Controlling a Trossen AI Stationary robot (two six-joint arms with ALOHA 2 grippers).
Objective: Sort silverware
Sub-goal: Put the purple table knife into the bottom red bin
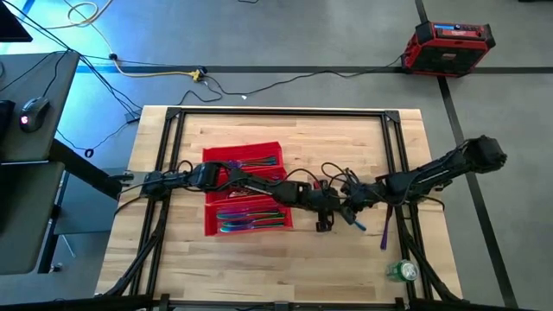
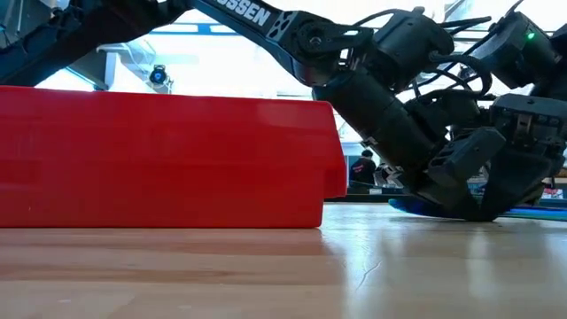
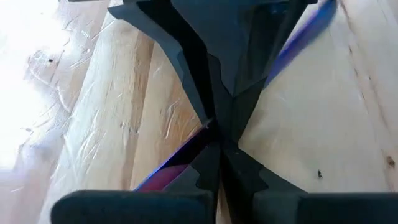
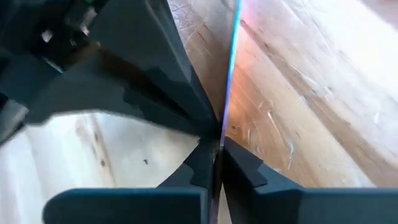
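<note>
You can read "OSSEN" in white letters on the left arm (image 2: 266,18) in the low view. Both grippers meet on the bare table (image 1: 259,250), just right of the red tray (image 1: 216,226). The left gripper (image 3: 216,134) is closed on a thin purple-blue piece (image 3: 171,171). The right gripper (image 4: 217,146) is closed on it too, tip to tip with the left. More silverware (image 1: 252,216) lies in the tray. One purple piece (image 1: 384,233) lies alone near a green can (image 1: 403,271).
</note>
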